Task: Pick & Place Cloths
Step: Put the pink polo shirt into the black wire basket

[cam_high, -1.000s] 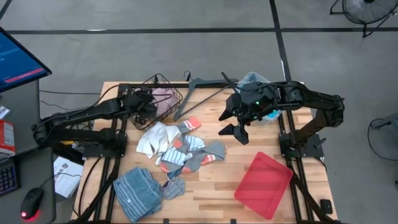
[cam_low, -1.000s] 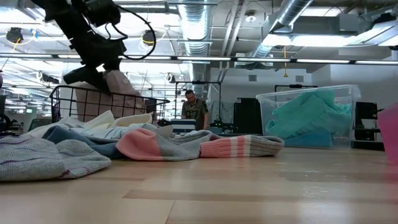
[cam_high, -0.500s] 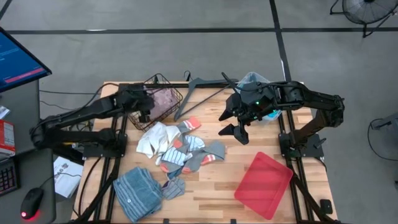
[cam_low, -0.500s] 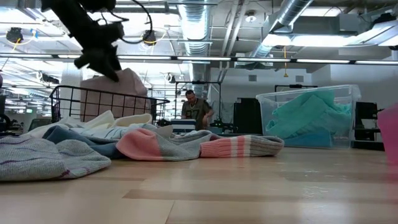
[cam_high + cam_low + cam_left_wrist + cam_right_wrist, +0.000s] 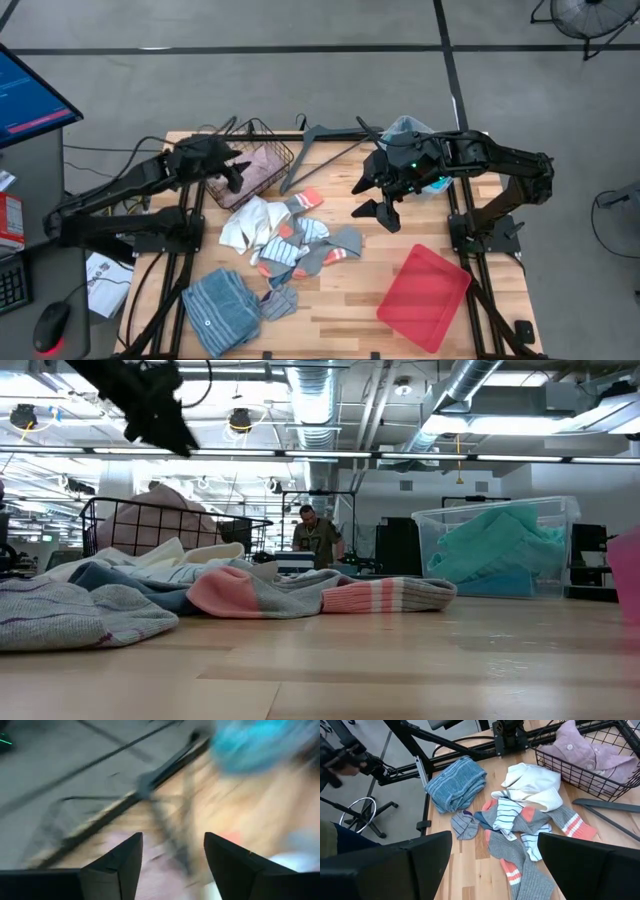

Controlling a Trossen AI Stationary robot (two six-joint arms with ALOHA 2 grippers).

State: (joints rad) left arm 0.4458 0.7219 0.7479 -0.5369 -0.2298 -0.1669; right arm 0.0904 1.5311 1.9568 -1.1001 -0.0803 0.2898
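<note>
A pink garment (image 5: 262,162) lies inside the black wire basket (image 5: 287,152) at the table's far left. My left gripper (image 5: 238,168) hangs open above the basket's left side, nothing between its fingers (image 5: 172,842). A pile of cloths rests on the table's middle: a white garment (image 5: 250,222), grey socks with orange trim (image 5: 335,245), and a blue-grey striped cloth (image 5: 222,305) near the front edge. My right gripper (image 5: 375,218) hovers open above bare wood, right of the pile (image 5: 520,820). Turquoise cloths (image 5: 500,545) fill a clear bin.
A flat red tray (image 5: 425,295) lies at the table's near right corner. A dark grey hanger (image 5: 320,145) lies along the far edge beside the basket. The clear bin (image 5: 410,130) stands behind my right arm. A person (image 5: 315,535) stands in the room beyond.
My left gripper has risen and turned. The garment already lay in the basket a second ago and is still there. My right arm has kept still.
</note>
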